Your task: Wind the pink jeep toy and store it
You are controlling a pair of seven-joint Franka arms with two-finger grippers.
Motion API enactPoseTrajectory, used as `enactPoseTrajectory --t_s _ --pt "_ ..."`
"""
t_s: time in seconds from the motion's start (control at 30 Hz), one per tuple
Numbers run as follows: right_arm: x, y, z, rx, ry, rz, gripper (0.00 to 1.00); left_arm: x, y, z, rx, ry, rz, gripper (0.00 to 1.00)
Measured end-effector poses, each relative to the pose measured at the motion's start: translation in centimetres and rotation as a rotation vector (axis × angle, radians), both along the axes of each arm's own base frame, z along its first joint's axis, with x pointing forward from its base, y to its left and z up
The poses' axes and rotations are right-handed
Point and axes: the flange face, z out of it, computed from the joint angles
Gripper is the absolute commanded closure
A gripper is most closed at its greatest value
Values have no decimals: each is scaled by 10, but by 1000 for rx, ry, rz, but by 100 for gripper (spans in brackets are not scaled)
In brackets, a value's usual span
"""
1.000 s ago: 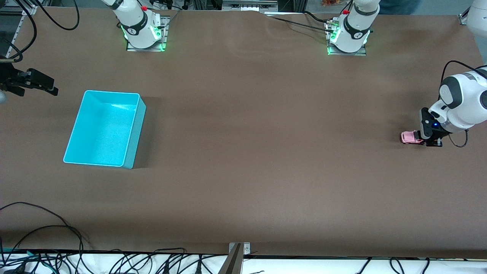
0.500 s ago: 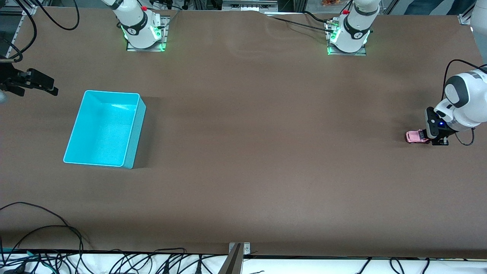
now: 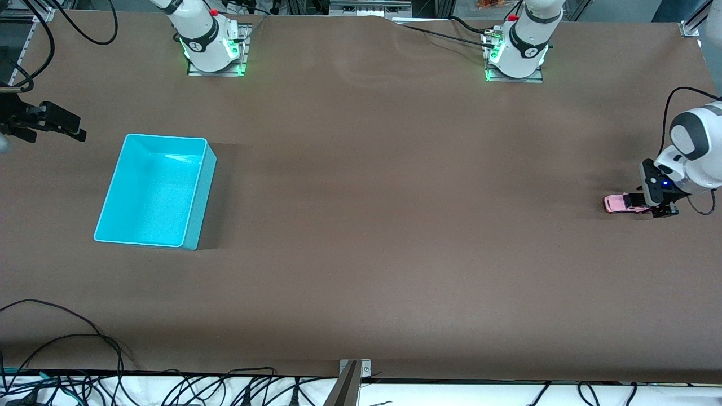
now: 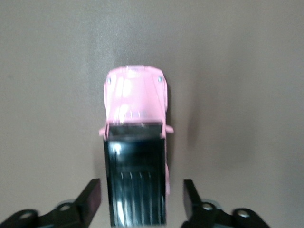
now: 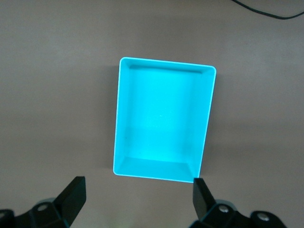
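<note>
Brown matting covers the long table (image 3: 361, 225), and your two arms are working at its two ends, well apart. At the left arm's end you have the tiny boxy pink jeep toy (image 3: 622, 203) with its black roof sitting on the mat on its wheels. Your left gripper (image 3: 648, 206) is down at table level at the toy's roofed end, and the pink hood sticks out past the fingers toward the middle of the table.

From the left wrist view, the pink jeep toy (image 4: 136, 147) lies between the two black fingers (image 4: 89, 199), with the black roof in the span and the hood pointing away from the palm. You can see a strip of mat on each side between finger and car body, so the jaws are spread and not pressing the toy.

Your right gripper (image 3: 53, 121) waits spread wide in the air at the right arm's end of the table, holding nothing. Its wrist view looks down on the empty rectangular turquoise plastic bin (image 5: 164, 126), which stands on the mat beside it (image 3: 155, 192).
</note>
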Motion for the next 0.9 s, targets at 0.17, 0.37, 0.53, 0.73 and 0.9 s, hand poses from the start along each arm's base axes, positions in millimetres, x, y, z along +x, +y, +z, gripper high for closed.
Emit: enactPoseTrajectory --t_s 0.17,0.37,0.53,0.73,0.9 --pt "0 0 0 0 0 0 0 18 3 27 -48 79 32 0" --pt "0 0 0 0 0 0 0 53 -3 75 -54 83 14 0" --pt "0 0 0 0 0 0 0 67 -10 98 -66 87 14 0" --pt "0 0 0 0 0 0 0 84 -27 126 -85 107 49 0" --pt "0 0 0 0 0 0 0 101 -50 153 -81 128 94 0"
